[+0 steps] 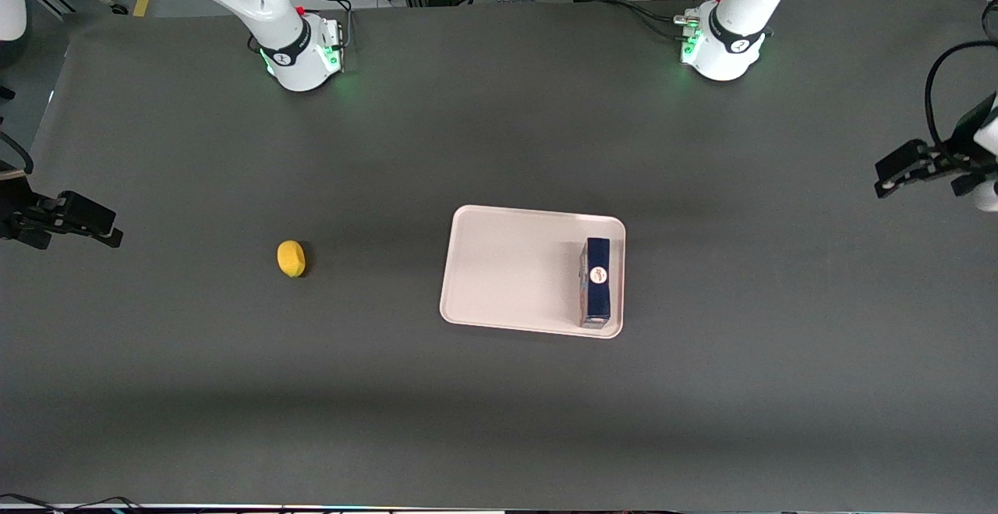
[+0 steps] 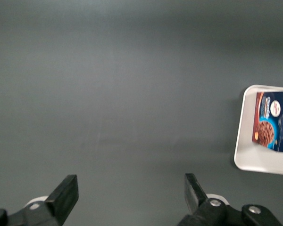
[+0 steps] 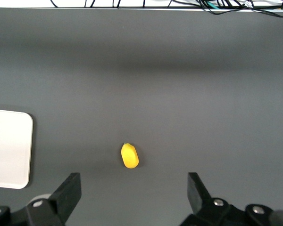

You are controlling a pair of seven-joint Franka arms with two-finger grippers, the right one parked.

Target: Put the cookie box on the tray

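The cookie box (image 1: 597,281), a dark navy carton with a round white logo, stands on its long edge in the tray (image 1: 507,268), close to the rim nearest the working arm's end. In the left wrist view the cookie box (image 2: 276,121) shows its cookie picture, and only one end of the tray (image 2: 254,160) is in view. My gripper (image 1: 885,179) hangs over bare table toward the working arm's end, well apart from the tray. It is open (image 2: 130,188) with nothing between its fingers.
A small yellow rounded object (image 1: 291,257) lies on the dark table mat toward the parked arm's end; it also appears in the right wrist view (image 3: 129,156). The two arm bases (image 1: 721,46) stand at the table's edge farthest from the front camera.
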